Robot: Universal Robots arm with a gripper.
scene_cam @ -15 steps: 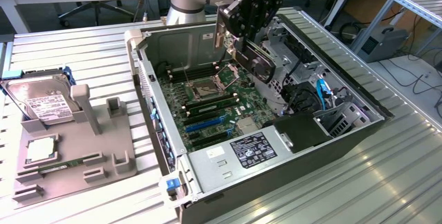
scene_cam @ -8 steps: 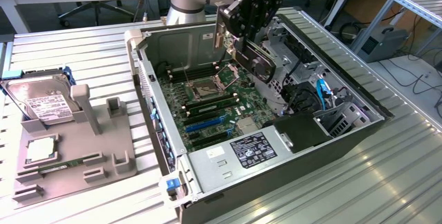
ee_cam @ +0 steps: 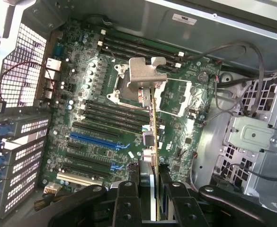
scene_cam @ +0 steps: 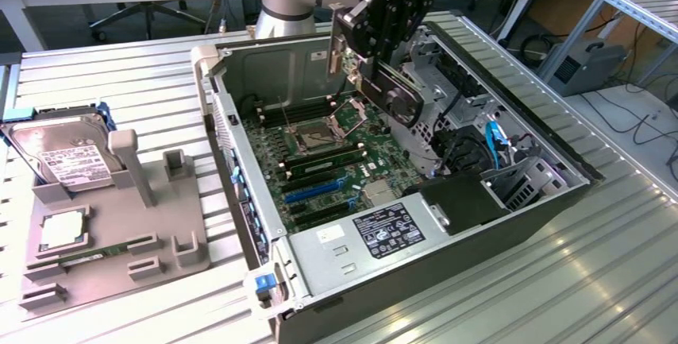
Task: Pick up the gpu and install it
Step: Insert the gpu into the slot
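Two dark fingers (ee_cam: pixel 124 203) of the gripper (ee_cam: pixel 150 198) pinch the gpu (ee_cam: pixel 153 142) between them, one pad on each flat face, so the claw is clamped on the card rather than spread. In the wrist view the card is seen edge-on, a thin yellowish line running away from the fingers, with its silvery metal end bracket (ee_cam: pixel 145 75) at the far end. In the exterior view the gripper (scene_cam: pixel 383 22) carries the gpu (scene_cam: pixel 398 94) in the air above the open computer case (scene_cam: pixel 424 280), the black cooler face tilted toward the exterior view's right (the card is clear of the board, touching nothing but the fingers). Below it lies the green motherboard (scene_cam: pixel 317 161), with the processor socket (scene_cam: pixel 321 132) and the blue expansion slot (ee_cam: pixel 93 140) among black ones. Well apart from the case, toward the exterior view's left, a grey parts holder (scene_cam: pixel 117 249) stands on the slatted metal table (scene_cam: pixel 127 82), and a silver hard drive (scene_cam: pixel 63 157) with a white label leans in it.
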